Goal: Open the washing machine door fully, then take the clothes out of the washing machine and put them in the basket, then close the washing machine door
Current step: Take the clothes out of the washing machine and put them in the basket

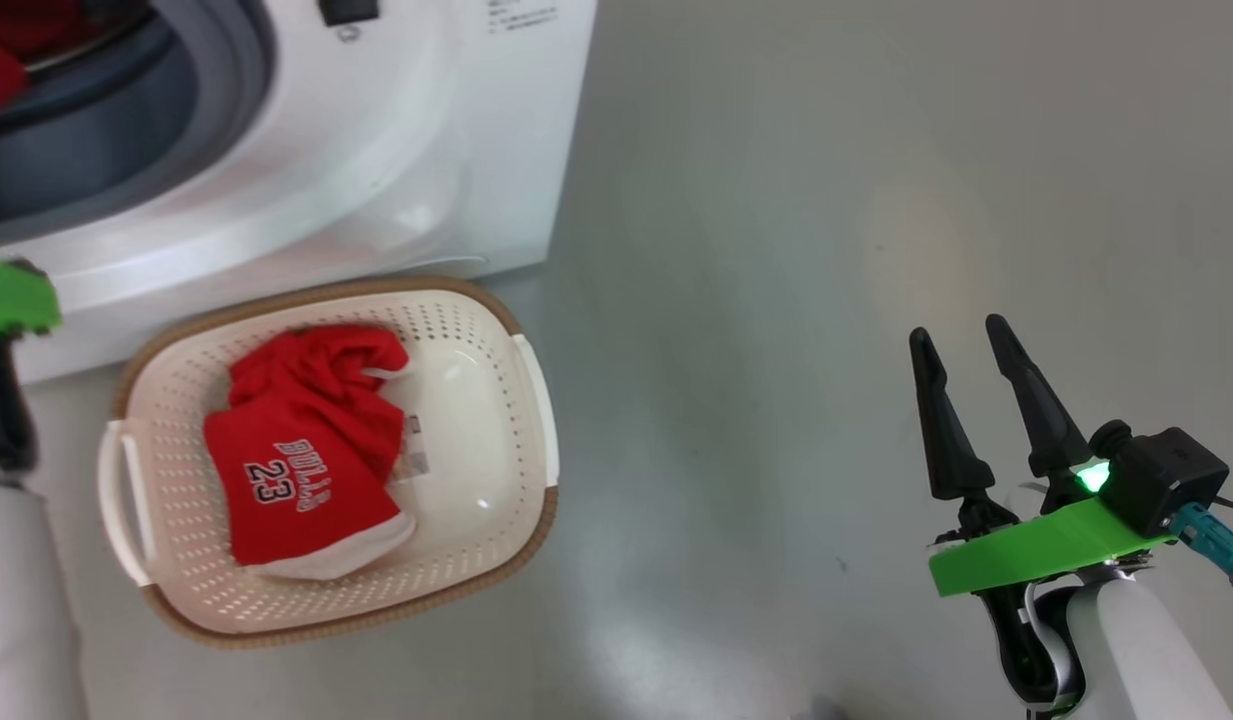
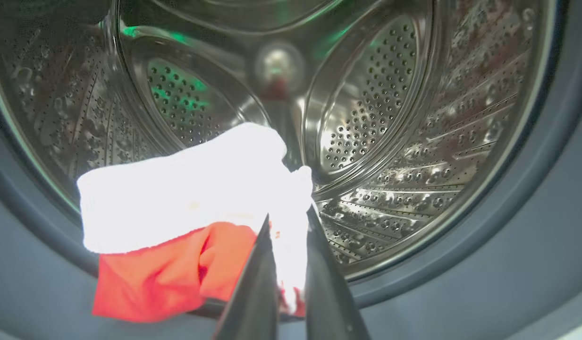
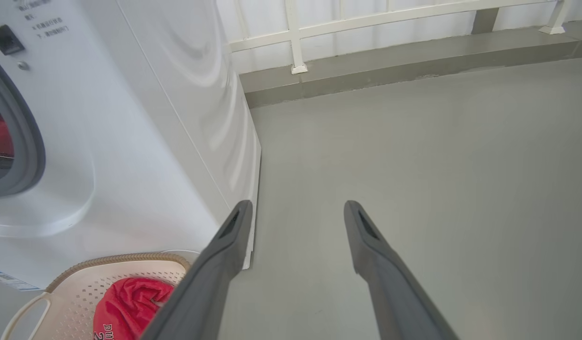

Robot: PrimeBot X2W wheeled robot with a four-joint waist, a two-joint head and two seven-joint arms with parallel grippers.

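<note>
In the steel drum [image 2: 375,118], left fingers [image 2: 255,293] pinch red-white garment [image 2: 177,203].

A smooth grey floor [image 1: 826,500] carries a soft, pale sheen of light. In the right wrist view, a low grey ledge [image 3: 413,61] crosses at twelve o'clock, with a white railing [image 3: 294,38] standing on it.

a laundry area, with washing machine [image 1: 426,150], basket [image 1: 456,330], grey floor [image 1: 876,200] and white railing [image 3: 366,20]
</note>
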